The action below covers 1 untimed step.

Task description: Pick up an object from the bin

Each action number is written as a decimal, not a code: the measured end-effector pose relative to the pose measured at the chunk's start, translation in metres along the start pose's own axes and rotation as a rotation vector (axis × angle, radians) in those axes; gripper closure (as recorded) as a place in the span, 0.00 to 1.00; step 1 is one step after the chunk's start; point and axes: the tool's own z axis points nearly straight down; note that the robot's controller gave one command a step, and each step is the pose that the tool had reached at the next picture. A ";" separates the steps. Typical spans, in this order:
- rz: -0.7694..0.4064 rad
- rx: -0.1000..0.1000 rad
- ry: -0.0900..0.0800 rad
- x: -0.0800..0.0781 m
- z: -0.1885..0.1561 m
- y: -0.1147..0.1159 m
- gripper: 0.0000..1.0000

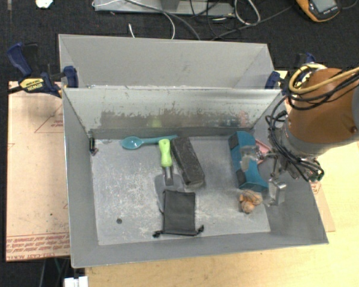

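The bin [125, 190] is dull, scratched metal. Inside it, the blue spoon [133, 142] looks smooth plastic, the black pouch [179, 211] soft cloth.

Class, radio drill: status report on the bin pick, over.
Pincer low at right side of bin. Nearest it: small tan lump, blue block just behind. Black pouch, grey bar lie apart, mid-bin.

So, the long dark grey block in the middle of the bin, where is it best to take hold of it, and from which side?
I would take the dark grey block at its middle, across the narrow width, coming down from above. It lies flat with long, parallel sides. The green-handled tool lies close beside it on the view's left, so that gap looks tight.
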 end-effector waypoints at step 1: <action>-0.060 -0.003 0.003 0.037 0.002 -0.008 0.00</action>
